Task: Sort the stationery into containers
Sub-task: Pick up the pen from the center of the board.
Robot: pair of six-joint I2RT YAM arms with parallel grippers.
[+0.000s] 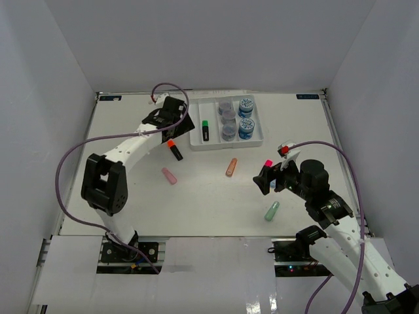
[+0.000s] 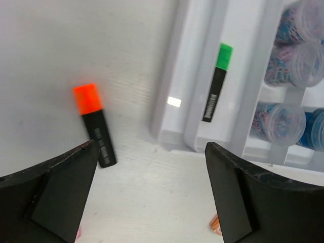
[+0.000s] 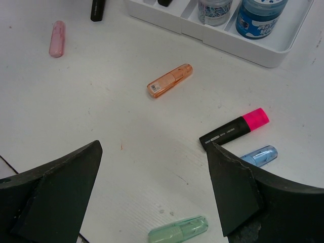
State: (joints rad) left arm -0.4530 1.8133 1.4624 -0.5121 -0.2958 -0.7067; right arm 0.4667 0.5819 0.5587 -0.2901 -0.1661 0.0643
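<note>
While your left gripper (image 2: 152, 202) hangs over the table (image 1: 131, 196) with its fingers wide and nothing between them, the nearest thing to it is the orange-capped black highlighter (image 2: 94, 124). That one lies flat on the table just outside the left wall of the white tray (image 2: 169, 76). Its barrel carries a grey printed panel, too blurred to read.

Inside the tray, the green-capped black highlighter (image 2: 216, 81) lies lengthwise in the second compartment from the left. There is a white strip of print along its barrel, but you cannot make out the words. In the third compartment three clear jars (image 1: 228, 116) stand in a row with coloured bits inside. The last compartment holds two blue-labelled jars (image 1: 246, 127); their lids show a pale pattern and no legible text.

Your right gripper (image 3: 154, 167) is also spread wide and empty, over the right side of the table. Just beside its right finger lie the pink-capped black highlighter (image 3: 234, 130), with small white lettering that cannot be read, and the pastel blue highlighter (image 3: 258, 155), partly hidden by that finger. The mint highlighter (image 3: 178, 230) lies below the gap between the fingers. Farther out, the pastel orange highlighter (image 3: 169, 80) shows a pale label, illegible, and the pastel pink highlighter (image 3: 56, 38) lies well to the left.
</note>
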